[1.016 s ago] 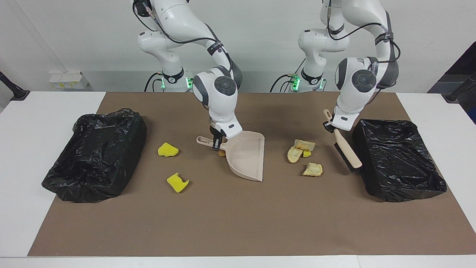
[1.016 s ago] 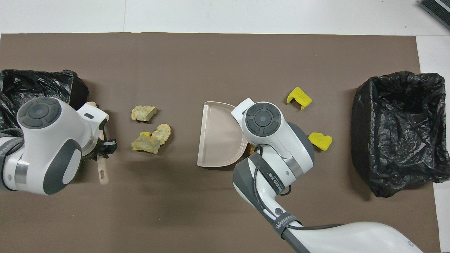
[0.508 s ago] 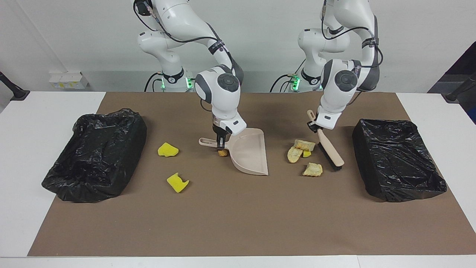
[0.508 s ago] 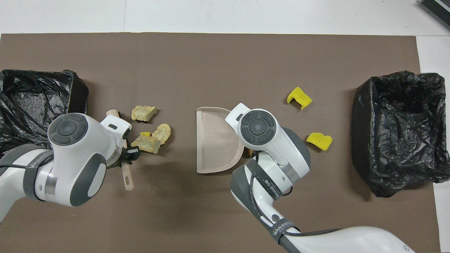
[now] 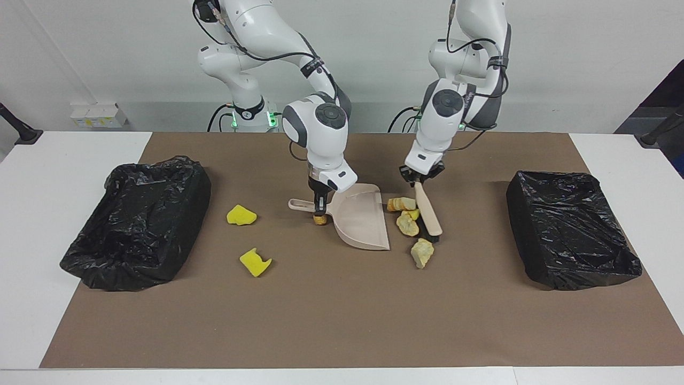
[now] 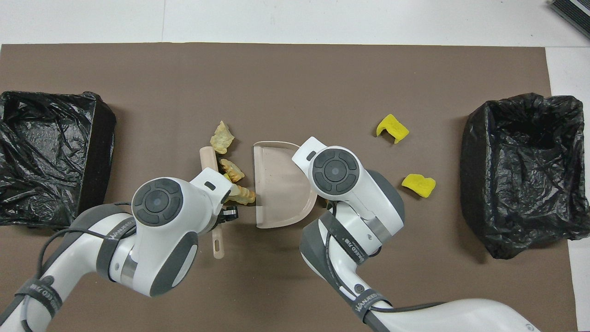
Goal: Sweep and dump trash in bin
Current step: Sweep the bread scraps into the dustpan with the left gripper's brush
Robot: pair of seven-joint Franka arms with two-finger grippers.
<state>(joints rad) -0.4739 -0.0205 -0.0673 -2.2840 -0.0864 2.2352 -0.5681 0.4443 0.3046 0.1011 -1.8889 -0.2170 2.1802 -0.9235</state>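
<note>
Gripping brush (image 5: pixel 428 213), left jaws; trash (image 5: pixel 408 225) beside bristles. Right jaws grip dustpan (image 5: pixel 361 223).

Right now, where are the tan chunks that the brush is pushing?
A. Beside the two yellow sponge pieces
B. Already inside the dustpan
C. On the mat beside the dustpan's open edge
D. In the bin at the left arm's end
C: the tan chunks lie on the mat between the brush and the dustpan, whose inside is bare.
</note>
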